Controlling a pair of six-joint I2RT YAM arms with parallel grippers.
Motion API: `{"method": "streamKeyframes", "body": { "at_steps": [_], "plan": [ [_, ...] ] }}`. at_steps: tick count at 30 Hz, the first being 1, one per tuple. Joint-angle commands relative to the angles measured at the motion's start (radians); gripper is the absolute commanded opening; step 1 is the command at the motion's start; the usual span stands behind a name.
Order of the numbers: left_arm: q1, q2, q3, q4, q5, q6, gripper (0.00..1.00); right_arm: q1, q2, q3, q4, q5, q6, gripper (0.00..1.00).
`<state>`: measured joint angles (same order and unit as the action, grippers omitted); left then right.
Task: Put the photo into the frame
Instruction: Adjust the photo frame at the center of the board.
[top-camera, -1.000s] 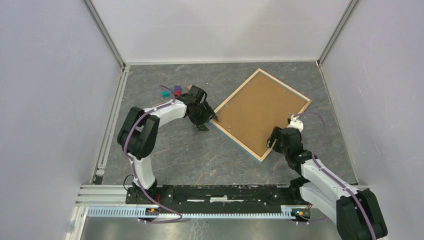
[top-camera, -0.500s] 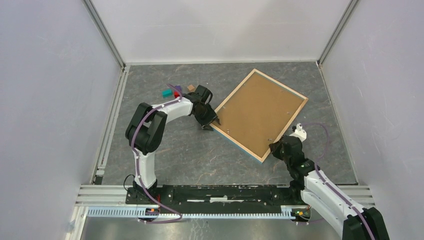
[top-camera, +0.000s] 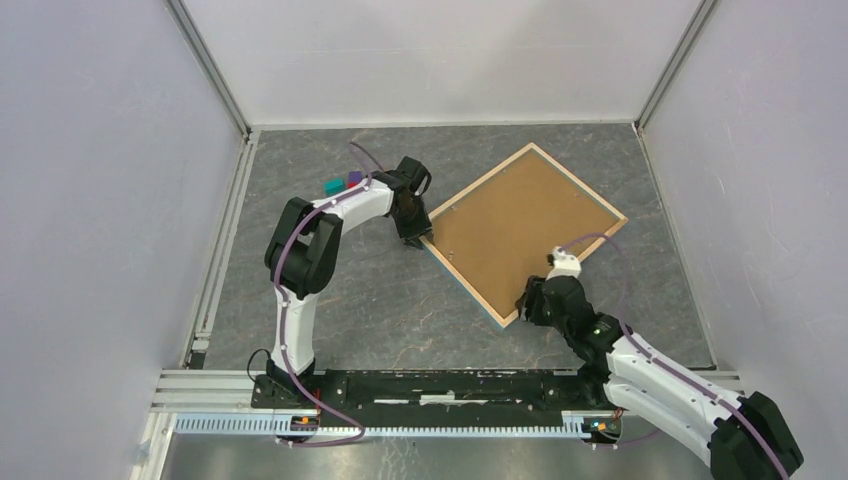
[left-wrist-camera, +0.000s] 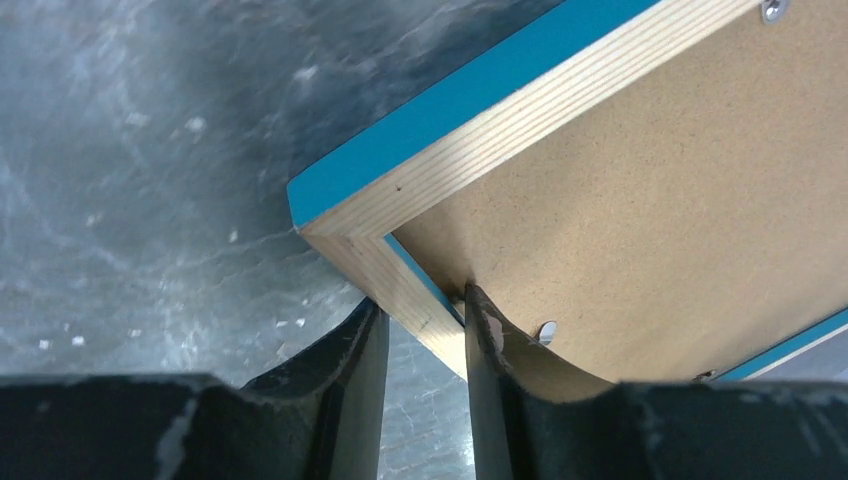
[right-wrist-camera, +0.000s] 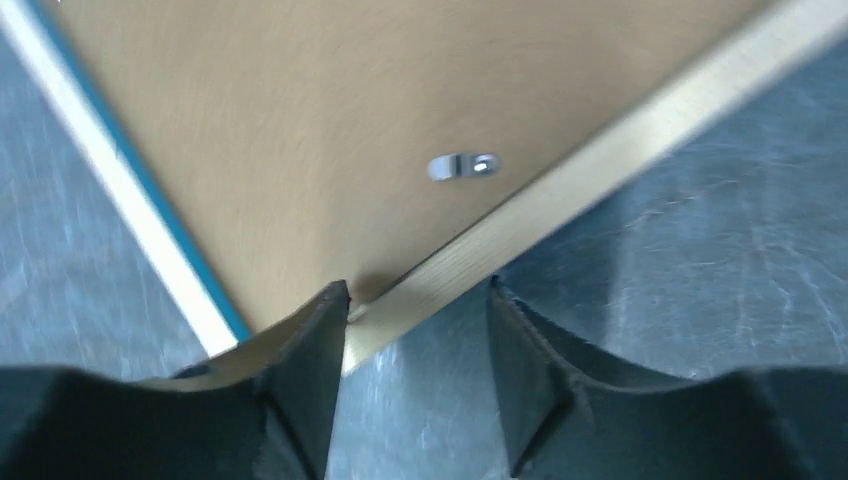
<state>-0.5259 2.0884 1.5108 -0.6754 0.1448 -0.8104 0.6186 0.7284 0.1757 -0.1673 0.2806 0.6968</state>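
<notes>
- Top view: even, diffuse overhead light. The white walls (top-camera: 100, 200) are bright, shadows on the grey tabletop (top-camera: 400, 320) are faint, and focus is sharp throughout.
- Left wrist view: the frame (left-wrist-camera: 450, 190) corner is crisp, with a soft dark shadow beside its blue edge.
- Right wrist view: everything is motion-blurred, and the metal clip (right-wrist-camera: 462, 166) glints.

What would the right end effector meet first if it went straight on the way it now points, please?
Most likely the frame: its pale wood rail lies between the open fingers of the right end effector, near a corner. How close is unclear.
</notes>
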Motion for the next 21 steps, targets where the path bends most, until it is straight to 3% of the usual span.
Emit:
{"method": "streamKeyframes", "body": {
  "at_steps": [1,3,5,7,11,13,17,21],
  "plan": [
    [-0.014,0.069,0.043,0.081,-0.073,0.211,0.17,0.041,-0.018,0.107,-0.146,-0.197,-0.256,0.63],
    [-0.017,0.078,0.059,0.078,-0.072,0.254,0.14,0.04,-0.022,0.166,-0.147,-0.171,-0.291,0.69],
    [-0.023,0.086,0.072,0.077,-0.068,0.298,0.1,0.04,0.009,0.22,-0.122,-0.157,-0.328,0.82],
    [-0.033,0.092,0.083,0.076,-0.072,0.329,0.07,0.04,0.105,0.257,-0.036,-0.228,-0.378,0.91],
    [-0.055,0.096,0.101,0.09,-0.074,0.386,0.03,0.04,0.349,0.359,0.116,-0.342,-0.321,0.94],
    [-0.061,0.097,0.102,0.1,-0.07,0.395,0.02,0.034,0.447,0.379,0.236,-0.38,-0.237,0.91],
    [-0.068,0.108,0.108,0.099,-0.044,0.382,0.02,0.0,0.595,0.369,0.453,-0.434,-0.081,0.77],
    [-0.071,0.113,0.116,0.093,-0.026,0.365,0.02,-0.046,0.698,0.34,0.63,-0.447,-0.034,0.66]
  ]
}}
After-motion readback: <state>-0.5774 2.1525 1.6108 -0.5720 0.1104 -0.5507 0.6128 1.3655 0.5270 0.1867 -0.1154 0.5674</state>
